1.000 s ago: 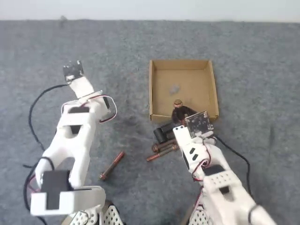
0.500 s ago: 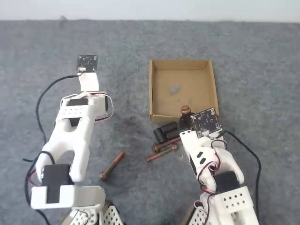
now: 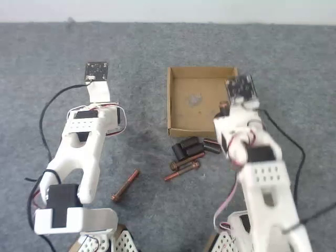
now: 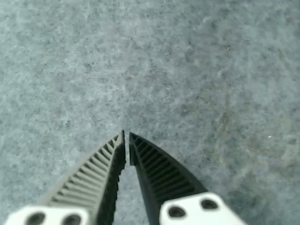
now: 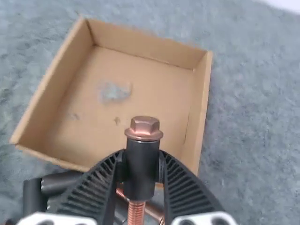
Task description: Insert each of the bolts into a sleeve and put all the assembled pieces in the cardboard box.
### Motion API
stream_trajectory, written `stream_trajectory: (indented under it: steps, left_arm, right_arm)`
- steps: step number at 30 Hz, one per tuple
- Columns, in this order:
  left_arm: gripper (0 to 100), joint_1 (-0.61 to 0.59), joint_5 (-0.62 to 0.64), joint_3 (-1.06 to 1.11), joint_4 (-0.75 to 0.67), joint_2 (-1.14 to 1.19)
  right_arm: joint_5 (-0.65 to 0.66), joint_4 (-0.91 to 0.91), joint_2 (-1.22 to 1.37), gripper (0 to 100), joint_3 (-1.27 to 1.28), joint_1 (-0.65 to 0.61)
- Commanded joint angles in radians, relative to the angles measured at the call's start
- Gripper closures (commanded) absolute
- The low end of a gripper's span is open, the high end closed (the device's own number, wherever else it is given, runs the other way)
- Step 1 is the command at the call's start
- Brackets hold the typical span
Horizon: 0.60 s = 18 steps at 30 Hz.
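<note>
My right gripper (image 5: 140,158) is shut on a black sleeve (image 5: 139,180) with a copper bolt (image 5: 144,128) pushed through it, head up. It holds this piece above the near right part of the open cardboard box (image 5: 70,93). In the high view the bolt head (image 3: 224,106) shows at the box's (image 3: 202,71) right wall. Loose black sleeves (image 3: 187,147) lie just in front of the box, with three bolts (image 3: 184,165) beside them. A fourth bolt (image 3: 125,185) lies apart, nearer the left arm. My left gripper (image 4: 126,137) is shut over bare carpet, holding nothing.
Grey carpet covers the whole work surface. The left arm (image 3: 84,142) stretches over the carpet left of the box. The box floor (image 3: 197,100) is bare apart from a pale smudge. A pale wall runs along the far edge.
The right arm has lifted the sleeved bolt from beside the loose sleeves and carried it away over the box's near right corner. The left arm turned slightly at first, then stayed still.
</note>
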Motion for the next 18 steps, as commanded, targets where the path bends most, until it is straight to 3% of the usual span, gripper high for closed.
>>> stream_trajectory:
  steps: [1,12,18]
  left_arm:
    - [99,-0.005,-0.014,-0.051,0.003,-0.003]
    - [99,-0.005,-0.015,-0.053,0.002,-0.003]
    - [99,-0.008,-0.015,-0.054,0.002,-0.003]
  right_arm:
    - [0.005,0.016,0.200,99.0,-0.253,0.024]
    - [0.012,0.171,0.837,98.9,-0.850,0.038]
    - [0.014,0.189,1.069,98.8,-1.046,0.093]
